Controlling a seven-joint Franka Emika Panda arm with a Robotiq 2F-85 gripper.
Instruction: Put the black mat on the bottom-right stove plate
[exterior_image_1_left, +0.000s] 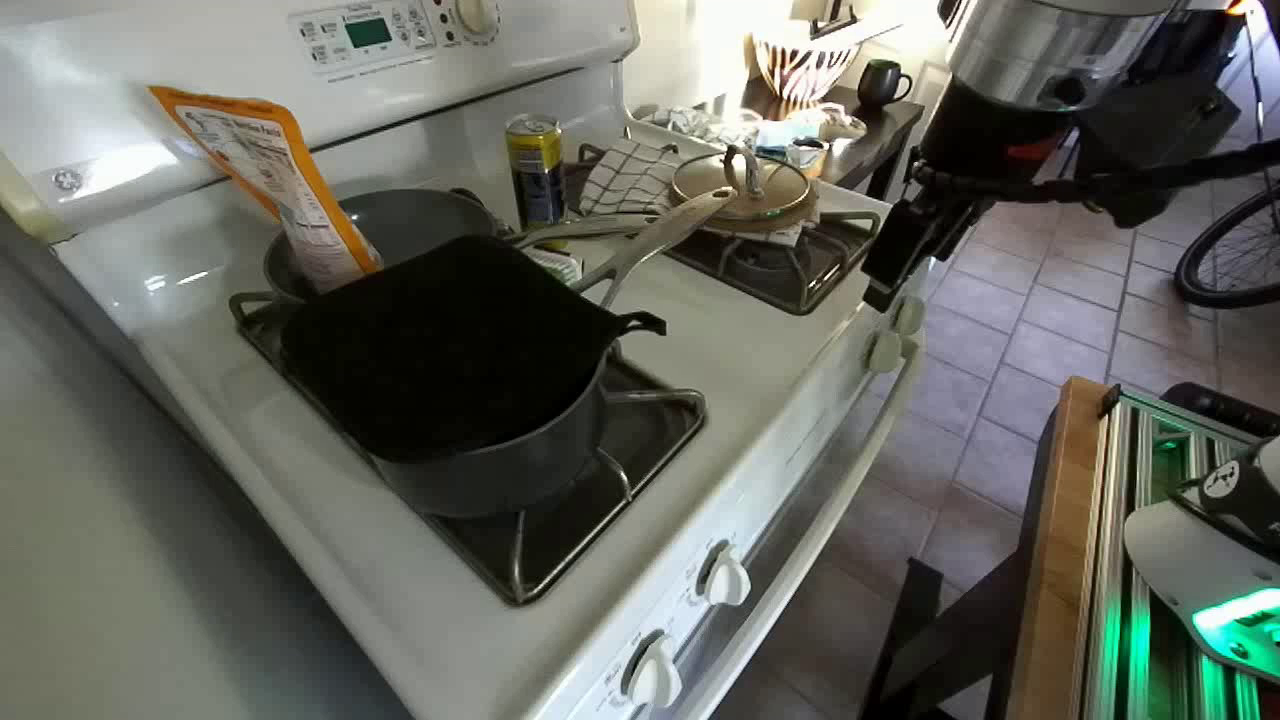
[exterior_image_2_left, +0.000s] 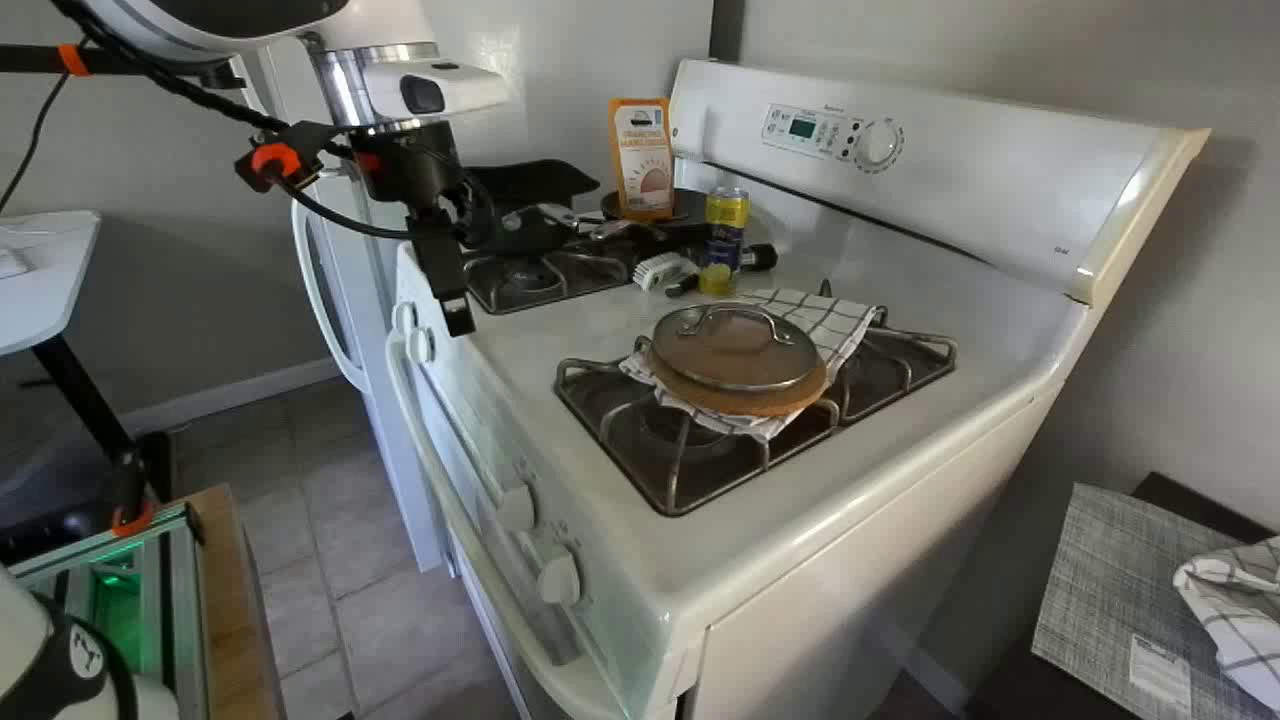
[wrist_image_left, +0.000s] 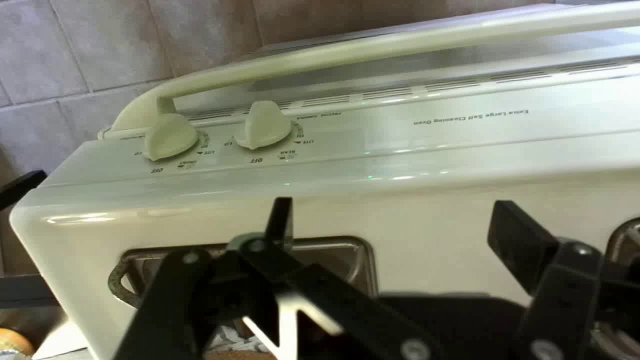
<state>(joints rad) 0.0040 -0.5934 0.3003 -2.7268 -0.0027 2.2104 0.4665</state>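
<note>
We see the white stove (exterior_image_1_left: 720, 350) filling the centre of an exterior view. Left of centre, the black mat (exterior_image_1_left: 440, 340) lies over the grey pot (exterior_image_1_left: 500, 477); the orange packet (exterior_image_1_left: 265, 165) at upper left reads "Nutrition Facts". Low in the wrist view, the gripper (wrist_image_left: 397, 230) has its jaws wide apart; upside down there we read "Extra Large Self Cleaning Oven" at upper right and "OFF" and "LITE" by the knobs (wrist_image_left: 267, 125)

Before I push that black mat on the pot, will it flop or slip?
The black mat may flex a little: it looks thin, yet spans the pot without obvious sag. Pushed, it could slide or tip, as its corners overhang.
</note>
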